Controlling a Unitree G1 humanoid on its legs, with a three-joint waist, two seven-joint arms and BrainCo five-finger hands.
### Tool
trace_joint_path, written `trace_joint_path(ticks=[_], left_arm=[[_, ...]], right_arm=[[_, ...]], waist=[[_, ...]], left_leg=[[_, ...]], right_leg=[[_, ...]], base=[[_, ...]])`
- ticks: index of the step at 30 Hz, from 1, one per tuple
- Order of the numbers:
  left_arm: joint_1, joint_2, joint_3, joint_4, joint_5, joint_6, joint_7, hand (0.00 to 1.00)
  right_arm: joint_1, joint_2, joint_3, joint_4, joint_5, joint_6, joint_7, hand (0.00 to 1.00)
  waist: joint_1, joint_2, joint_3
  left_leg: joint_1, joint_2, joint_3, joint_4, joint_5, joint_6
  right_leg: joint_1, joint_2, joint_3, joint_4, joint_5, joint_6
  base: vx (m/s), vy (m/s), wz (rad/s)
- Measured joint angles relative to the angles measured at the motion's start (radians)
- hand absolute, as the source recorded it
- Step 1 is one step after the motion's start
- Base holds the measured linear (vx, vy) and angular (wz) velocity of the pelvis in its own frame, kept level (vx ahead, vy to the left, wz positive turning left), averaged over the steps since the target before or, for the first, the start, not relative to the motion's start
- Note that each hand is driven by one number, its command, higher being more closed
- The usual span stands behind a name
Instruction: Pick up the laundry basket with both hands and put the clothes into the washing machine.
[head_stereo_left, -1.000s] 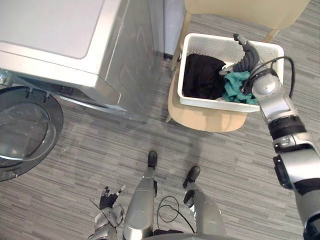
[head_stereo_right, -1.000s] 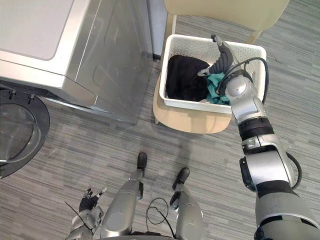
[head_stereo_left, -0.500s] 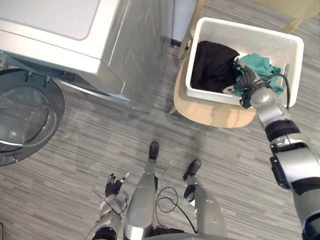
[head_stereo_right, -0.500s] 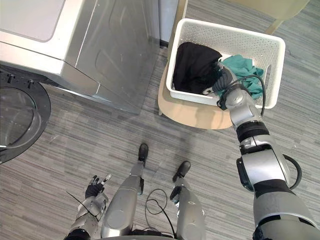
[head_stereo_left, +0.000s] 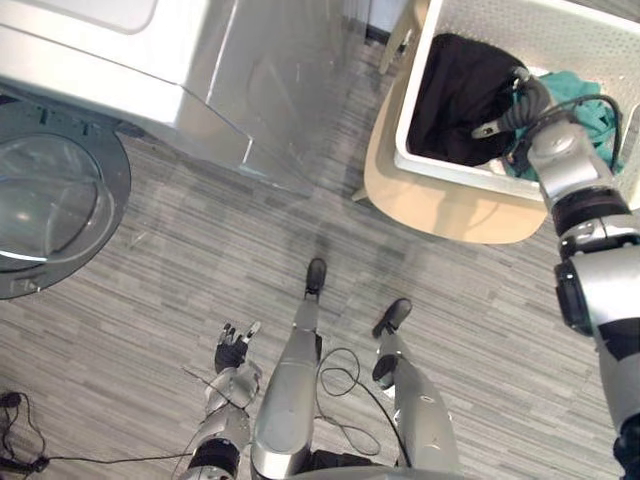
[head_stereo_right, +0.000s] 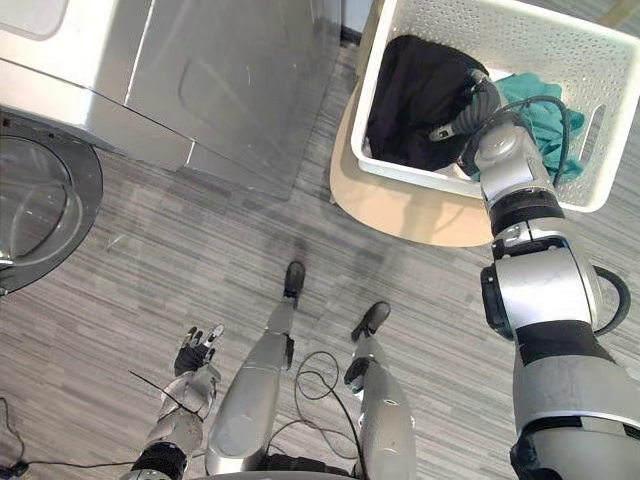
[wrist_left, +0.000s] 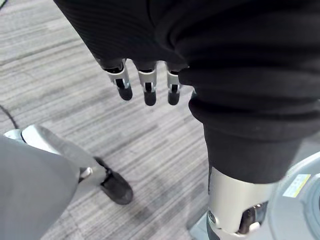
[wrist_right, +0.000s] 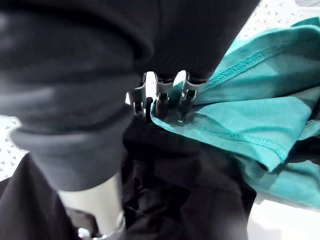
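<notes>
While the white laundry basket (head_stereo_left: 560, 35) sits on the seat of a pale wooden chair (head_stereo_left: 440, 205) in the upper right of the head views, the right robot hand (head_stereo_left: 525, 100) is down inside it, among the clothes. A black garment (head_stereo_left: 455, 95) is heaped in the left part of the basket and a teal garment (wrist_right: 260, 110) is bunched in the right part. The hand rests just where the two meet, touching both. From where I stand I cannot tell whether it has a grip on the cloth or merely presses on it.

The left robot hand (head_stereo_left: 232, 352) hangs low in the lower left of the frame, above the striped grey floor (head_stereo_left: 200, 270), well apart from the basket. Its fingers (wrist_left: 149, 90) are loose and nearly straight, and it holds nothing.

The silver washing machine (head_stereo_left: 150, 70) fills the upper left, with its side panel just beside the chair. Its round glass door (head_stereo_left: 50, 210) stands swung open at the left edge. Both garments lie in the basket, and the basket rests on the chair with neither hand on its rim.
</notes>
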Motion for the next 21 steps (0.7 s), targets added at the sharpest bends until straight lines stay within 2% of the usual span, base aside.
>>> trace_joint_path(ticks=[9,21], left_arm=[[-0.010,-0.032,-0.002,-0.034,0.000,0.000,0.000,0.00],[-0.045,-0.032,-0.031,-0.033,-0.001,-0.001,0.002,0.00]], right_arm=[[-0.003,0.006,0.039,-0.034,0.008,0.003,-0.030,0.00],[-0.035,0.087,0.042,-0.035,0.097,0.017,-0.063,0.00]], waist=[[0.000,0.001,0.000],[0.007,0.001,0.000]], left_leg=[[-0.016,0.007,0.007,0.000,0.000,0.000],[-0.042,0.025,0.005,-0.002,0.009,-0.014]], right_leg=[[-0.018,0.004,-0.001,0.002,0.000,0.000],[-0.042,0.021,-0.014,0.000,0.000,0.000]], base=[[0.00,0.006,-0.02],[0.00,0.003,-0.01]])
